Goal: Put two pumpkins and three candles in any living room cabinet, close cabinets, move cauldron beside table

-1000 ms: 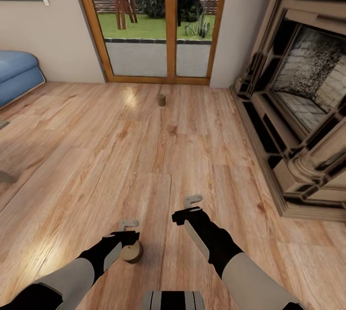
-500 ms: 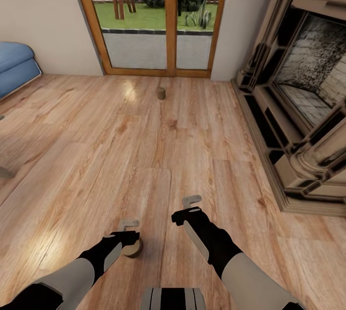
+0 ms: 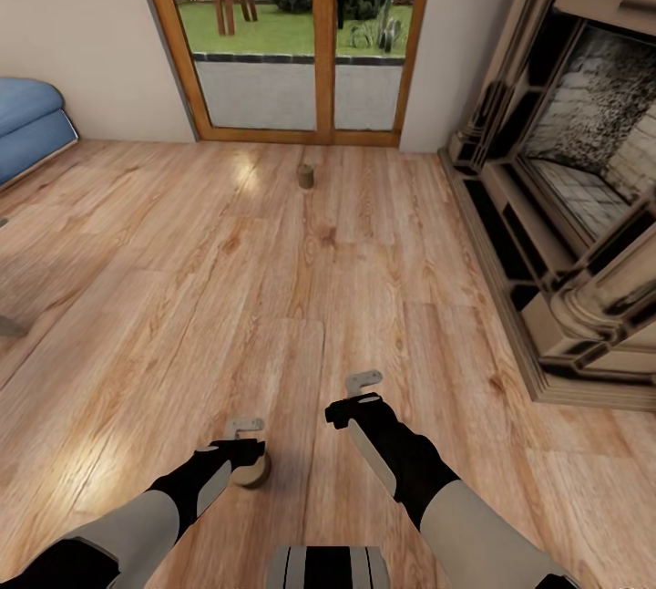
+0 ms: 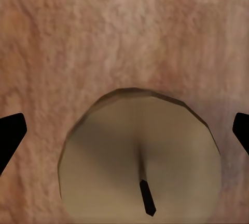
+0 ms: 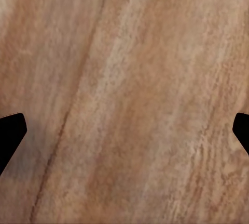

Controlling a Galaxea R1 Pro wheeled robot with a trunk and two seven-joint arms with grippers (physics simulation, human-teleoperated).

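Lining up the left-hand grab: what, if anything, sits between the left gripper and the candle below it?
Nothing visible. The left gripper is open over the near candle, which stands on bare wooden floor between the fingertips.

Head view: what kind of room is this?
Most likely a living room: a large stone fireplace at right, a blue sofa at left, glazed wood-framed patio doors onto a garden, and plank wood floor throughout.
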